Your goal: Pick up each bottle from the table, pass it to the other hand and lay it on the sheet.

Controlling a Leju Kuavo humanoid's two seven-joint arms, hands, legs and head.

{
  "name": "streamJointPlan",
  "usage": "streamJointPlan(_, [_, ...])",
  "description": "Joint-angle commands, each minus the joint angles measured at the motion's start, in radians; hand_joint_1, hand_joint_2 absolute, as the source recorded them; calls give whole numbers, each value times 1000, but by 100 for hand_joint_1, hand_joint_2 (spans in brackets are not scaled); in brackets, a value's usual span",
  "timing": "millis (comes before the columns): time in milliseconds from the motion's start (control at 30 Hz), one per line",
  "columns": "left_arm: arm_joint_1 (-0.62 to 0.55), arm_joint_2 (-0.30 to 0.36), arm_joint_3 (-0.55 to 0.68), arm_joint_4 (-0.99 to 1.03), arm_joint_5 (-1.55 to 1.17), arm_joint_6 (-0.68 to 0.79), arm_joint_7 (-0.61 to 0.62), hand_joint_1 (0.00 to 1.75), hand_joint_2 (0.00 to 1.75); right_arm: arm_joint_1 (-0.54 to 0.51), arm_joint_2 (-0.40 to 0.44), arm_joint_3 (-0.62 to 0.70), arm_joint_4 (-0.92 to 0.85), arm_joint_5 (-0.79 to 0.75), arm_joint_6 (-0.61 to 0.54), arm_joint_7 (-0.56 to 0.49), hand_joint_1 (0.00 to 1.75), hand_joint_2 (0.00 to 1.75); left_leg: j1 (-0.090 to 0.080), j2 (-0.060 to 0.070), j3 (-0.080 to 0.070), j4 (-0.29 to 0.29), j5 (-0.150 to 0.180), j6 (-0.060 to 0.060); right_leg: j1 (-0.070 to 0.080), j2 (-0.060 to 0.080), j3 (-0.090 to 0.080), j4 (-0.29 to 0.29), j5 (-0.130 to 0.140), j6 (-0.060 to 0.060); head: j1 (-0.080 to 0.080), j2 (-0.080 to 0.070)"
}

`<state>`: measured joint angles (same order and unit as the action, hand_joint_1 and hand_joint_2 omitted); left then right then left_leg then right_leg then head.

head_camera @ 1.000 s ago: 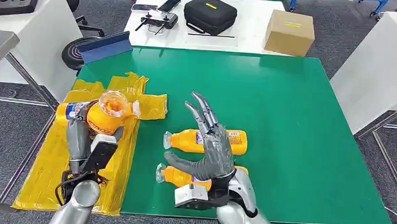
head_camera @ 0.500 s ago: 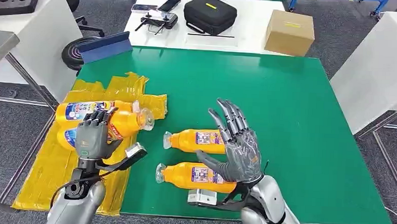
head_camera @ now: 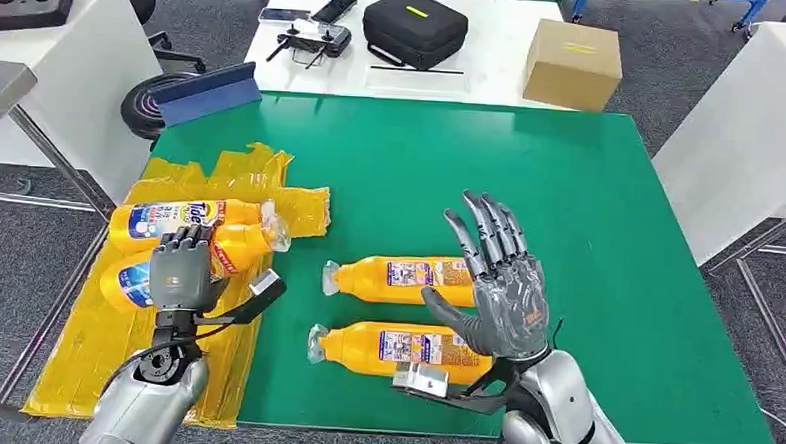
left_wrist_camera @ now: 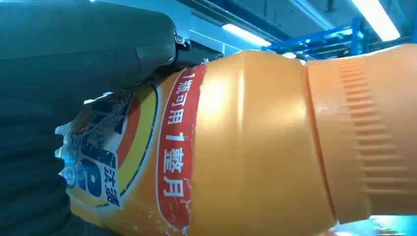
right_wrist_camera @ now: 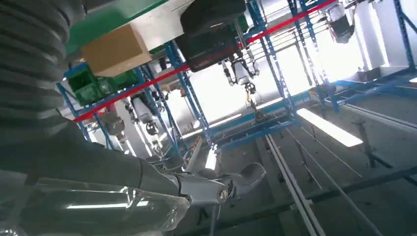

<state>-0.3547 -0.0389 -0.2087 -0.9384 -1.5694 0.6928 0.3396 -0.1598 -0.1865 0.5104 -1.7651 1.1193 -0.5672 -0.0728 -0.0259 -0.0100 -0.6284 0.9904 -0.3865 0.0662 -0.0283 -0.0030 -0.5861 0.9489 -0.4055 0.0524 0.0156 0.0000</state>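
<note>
My left hand [head_camera: 180,273] grips an orange bottle [head_camera: 240,247] tilted above the yellow sheet [head_camera: 93,359], cap toward the table's middle. In the left wrist view the same bottle [left_wrist_camera: 255,142] presses against the dark fingers [left_wrist_camera: 83,44]. A second orange bottle [head_camera: 169,215] lies on the sheet just behind it. Two more orange bottles [head_camera: 402,277] [head_camera: 394,347] lie side by side on the green table [head_camera: 571,190]. My right hand [head_camera: 501,287] hovers beside them, fingers spread and holding nothing; its grey cover [right_wrist_camera: 34,64] shows in the right wrist view.
A blue board [head_camera: 206,92] leans at the table's far left corner. Behind it, a white table carries a black case [head_camera: 415,28], a cardboard box [head_camera: 573,65] and a controller [head_camera: 312,40]. White tables flank both sides.
My left hand has tipped its bottle from upright and is still lowering it toward the sheet beside the other one. My right hand has drifted right, uncovering the two bottles on the table.
</note>
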Motion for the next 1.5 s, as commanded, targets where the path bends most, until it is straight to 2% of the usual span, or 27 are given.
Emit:
streamJointPlan(33, [-106, 89, -92, 211, -1, 3, 122, 175, 175, -8, -40, -39, 16, 14, 28, 21, 0, 175, 2, -1, 7, 1, -3, -6, 2, -1, 8, -1, -3, -4, 0, 0])
streamJointPlan(100, [-102, 89, -80, 215, -1, 3, 127, 175, 175, -9, -39, -39, 25, 13, 26, 19, 0, 175, 3, 3, 10, 1, -6, -9, 3, 2, 11, 0, -4, -6, 0, 0])
streamJointPlan(133, [-89, 76, -35, 197, -1, 5, 102, 106, 175, -9, -37, -38, 30, 13, 34, 20, 0, 175, 3, 3, 8, 1, -5, -7, 3, 2, 9, -1, -3, -5, 0, 0])
streamJointPlan(167, [-79, 69, -14, 184, -1, 5, 87, 51, 175, -11, -34, -36, 33, 15, 40, 21, 0, 175, 2, 3, 7, 1, -4, -6, 2, 2, 7, -1, -3, -4, 0, 0])
streamJointPlan(267, [-79, 69, -14, 184, -1, 5, 87, 51, 175, -11, -34, -36, 33, 15, 40, 21, 0, 175, 1, 2, 4, 0, -2, -4, 1, 2, 4, -1, -1, -3, 0, 0])
streamJointPlan(333, [-79, 69, -14, 184, -1, 5, 87, 51, 175, -11, -34, -36, 33, 15, 40, 21, 0, 175, 3, 3, 8, 1, -5, -7, 3, 3, 9, 0, -4, -5, 0, 0])
streamJointPlan(500, [-79, 69, -14, 184, -1, 5, 87, 51, 175, -11, -34, -36, 33, 15, 40, 21, 0, 175, 1, 1, 3, 0, -1, -3, 1, 2, 4, -1, -1, -2, 0, 0])
streamJointPlan(600, [-79, 69, -14, 184, -1, 5, 87, 51, 175, -11, -34, -36, 33, 15, 40, 21, 0, 175, 3, 2, 7, 1, -4, -6, 2, 2, 8, 0, -3, -4, 0, 0])
streamJointPlan(633, [-60, 56, 29, 146, -1, 5, 46, 0, 175, -17, -30, -34, 39, 17, 65, 31, 0, 175, 2, 2, 4, 0, -2, -5, 2, 2, 5, -1, -2, -3, 0, 0])
streamJointPlan(733, [-56, 41, 58, 151, -1, 5, 27, 0, 175, -18, -29, -36, 44, 24, 81, 38, 0, 175, 1, 1, 2, 0, -1, -3, 1, 1, 3, -1, -1, -2, 0, 0])
streamJointPlan(800, [-47, 18, 105, 143, 26, 5, -33, 0, 175, -28, -24, -38, 61, 46, 116, 56, 0, 175, 2, 1, 5, 1, -3, -5, 2, 1, 6, 0, -2, -3, 0, 0])
streamJointPlan(833, [-8, -22, 196, 108, 57, -6, -128, 0, 175, -84, -14, -42, 136, 69, 218, 89, 0, 175, 2, 2, 3, 0, -2, -4, 1, 2, 4, -1, -1, -3, 0, 0])
streamJointPlan(867, [1, -30, 214, 99, 103, -13, -172, 0, 175, -95, -18, -44, 147, 64, 231, 90, 0, 175, 2, 4, 6, 1, -4, -6, 2, 4, 7, -1, -2, -4, 0, 0])
streamJointPlan(1067, [13, -57, 257, 96, 240, -48, -290, 0, 175, -113, -32, -50, 172, 49, 316, 91, 0, 175, 2, 3, 6, 1, -4, -6, 2, 3, 7, -1, -2, -4, 0, 0])
streamJointPlan(1167, [42, -77, 267, 44, 393, -100, -393, 0, 175, -114, -40, -59, 192, 43, 396, 102, 0, 175, 2, 2, 6, 1, -4, -6, 2, 2, 8, -1, -3, -4, 0, 0])
streamJointPlan(1267, [76, -89, 257, -21, 484, -151, -437, 0, 175, -138, -54, -72, 239, 34, 457, 108, 0, 175, 2, 2, 6, 1, -4, -5, 2, 2, 8, -1, -2, -3, 0, 0])
streamJointPlan(1333, [102, -91, 235, -70, 540, -180, -455, 0, 175, -164, -99, -72, 293, 4, 518, 106, 0, 175, 2, 3, 5, 1, -3, -4, 2, 3, 7, -1, -2, -3, 0, 0])
streamJointPlan(1367, [109, -93, 227, -86, 569, -201, -463, 0, 175, -176, -115, -75, 320, -1, 521, 102, 0, 175, 2, 2, 7, 1, -4, -6, 2, 2, 9, -1, -3, -4, 0, 0])
streamJointPlan(1400, [125, -96, 216, -135, 686, -283, -518, 0, 175, -193, -145, -77, 358, -13, 545, 100, 0, 175, 1, 1, 4, 1, -2, -4, 1, 2, 6, -1, -1, -2, 0, 0])
streamJointPlan(1500, [161, -84, 178, -238, 764, -320, -535, 0, 175, -216, -180, -83, 402, -32, 569, 89, 0, 175, 2, 1, 4, 1, -3, -4, 2, 1, 6, -1, -1, -2, 0, 0])
